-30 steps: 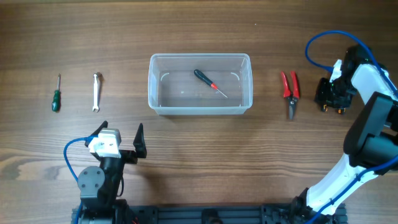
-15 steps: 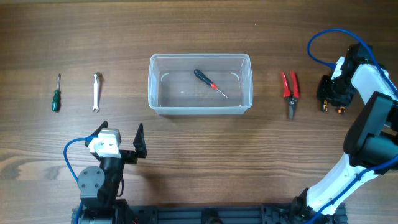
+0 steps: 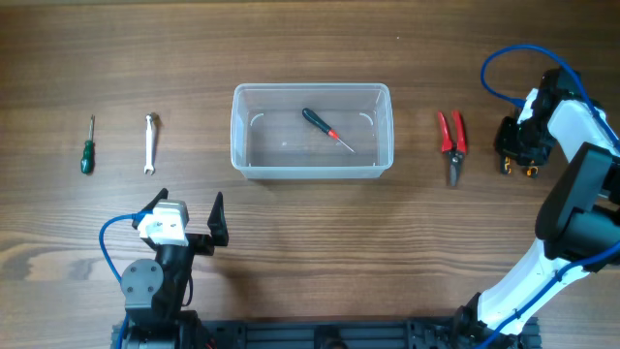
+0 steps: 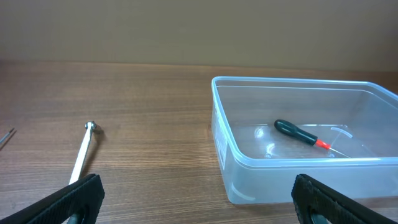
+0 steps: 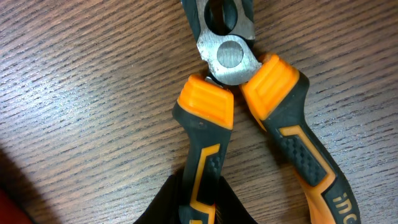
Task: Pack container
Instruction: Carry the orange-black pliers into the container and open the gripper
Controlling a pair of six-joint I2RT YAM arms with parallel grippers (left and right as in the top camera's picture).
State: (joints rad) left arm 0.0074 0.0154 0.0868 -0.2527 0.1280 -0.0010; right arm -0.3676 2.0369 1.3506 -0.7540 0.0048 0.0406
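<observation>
The container (image 3: pixel 310 172) was clear, the table (image 3: pixel 310 48) brown woodgrain. The black screwdriver (image 3: pixel 318 120) had a red collar. The green screwdriver (image 3: pixel 87 155), silver wrench (image 3: pixel 150 143), red pliers (image 3: pixel 450 136); orange pliers (image 5: pixel 267 90) with black grips.

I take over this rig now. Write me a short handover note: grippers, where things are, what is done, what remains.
Left gripper: open, empty, near its base.
Right gripper: closed on the orange-black pliers on the table, far right.
Container: table centre, holding one black-handled screwdriver; that is done.
Left to pack: green screwdriver, wrench, red pliers, orange-black pliers.
</observation>
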